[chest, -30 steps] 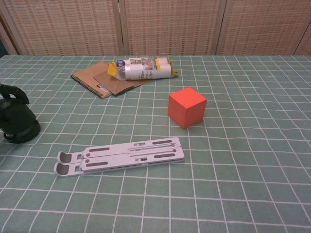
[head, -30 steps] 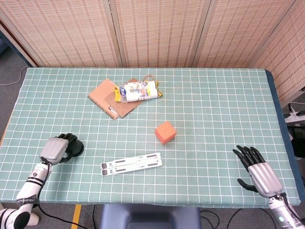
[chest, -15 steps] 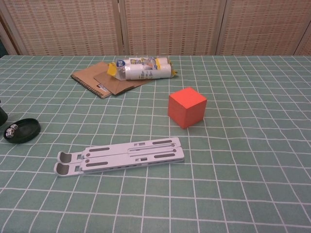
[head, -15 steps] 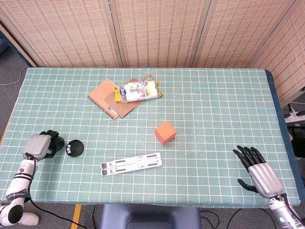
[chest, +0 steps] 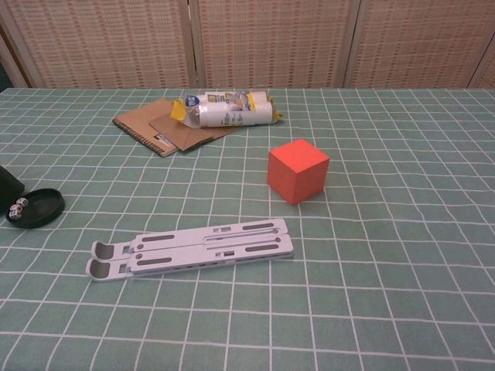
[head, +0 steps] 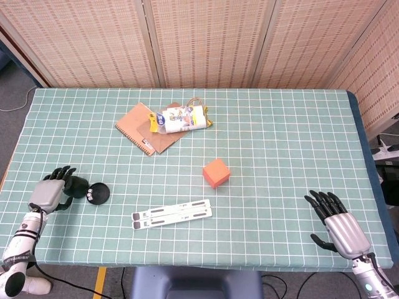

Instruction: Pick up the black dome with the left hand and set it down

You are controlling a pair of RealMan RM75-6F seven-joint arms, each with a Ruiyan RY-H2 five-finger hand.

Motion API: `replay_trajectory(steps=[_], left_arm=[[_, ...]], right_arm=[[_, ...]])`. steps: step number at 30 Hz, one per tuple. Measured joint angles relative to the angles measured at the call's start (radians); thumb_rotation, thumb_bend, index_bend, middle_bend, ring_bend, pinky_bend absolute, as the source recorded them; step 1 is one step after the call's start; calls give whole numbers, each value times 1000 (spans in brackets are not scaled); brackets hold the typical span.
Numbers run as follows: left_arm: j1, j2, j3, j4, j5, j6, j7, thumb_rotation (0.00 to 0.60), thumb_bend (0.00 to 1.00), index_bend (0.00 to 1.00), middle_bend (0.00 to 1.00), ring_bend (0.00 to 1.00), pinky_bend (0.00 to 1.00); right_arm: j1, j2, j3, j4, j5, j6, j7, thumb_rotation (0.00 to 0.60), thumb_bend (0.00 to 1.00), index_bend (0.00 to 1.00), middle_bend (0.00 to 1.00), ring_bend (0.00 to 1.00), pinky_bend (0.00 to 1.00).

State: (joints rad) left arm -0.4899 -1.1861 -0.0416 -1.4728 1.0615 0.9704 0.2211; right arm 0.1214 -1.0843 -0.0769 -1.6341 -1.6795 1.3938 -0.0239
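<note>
Left hand (head: 50, 192) holding black dome (head: 77, 186), near table (head: 280, 156) edge

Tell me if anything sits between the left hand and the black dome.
Nothing visible does: the black dome sits right at the left hand, with the black dish on its far side.

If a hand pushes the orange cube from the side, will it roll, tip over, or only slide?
The orange cube will probably slide, not roll: it rests on a flat face and has square edges. Tipping seems unlikely, since it looks as wide as it is tall. The checked tablecloth may grip it a little, so a low push seems safer.
</note>
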Motion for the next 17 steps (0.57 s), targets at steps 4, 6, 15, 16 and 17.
replay_trajectory(steps=[4, 6, 15, 16, 17], left_arm=[[44, 15, 4, -36, 66, 109, -31, 600, 396, 0, 0, 0, 150], [83, 15, 13, -44, 131, 203, -63, 600, 399, 0, 0, 0, 129], [265, -5, 129, -22, 506, 549, -259, 600, 401, 0, 0, 0, 116], [274, -5, 137, -17, 527, 557, -280, 600, 402, 0, 0, 0, 116], [283, -5, 143, -12, 544, 564, -299, 600, 401, 0, 0, 0, 115]], right_arm=[[0, -1, -2, 0, -6, 1, -3, 600, 176, 0, 0, 0, 0], [-1, -4, -2, 2, -7, 2, -7, 600, 175, 0, 0, 0, 0], [5, -19, -8, 3, -5, -23, -37, 600, 176, 0, 0, 0, 0], [4, -20, -8, 3, -5, -22, -38, 600, 176, 0, 0, 0, 0], [3, -20, -7, 2, -3, -19, -40, 600, 176, 0, 0, 0, 0]])
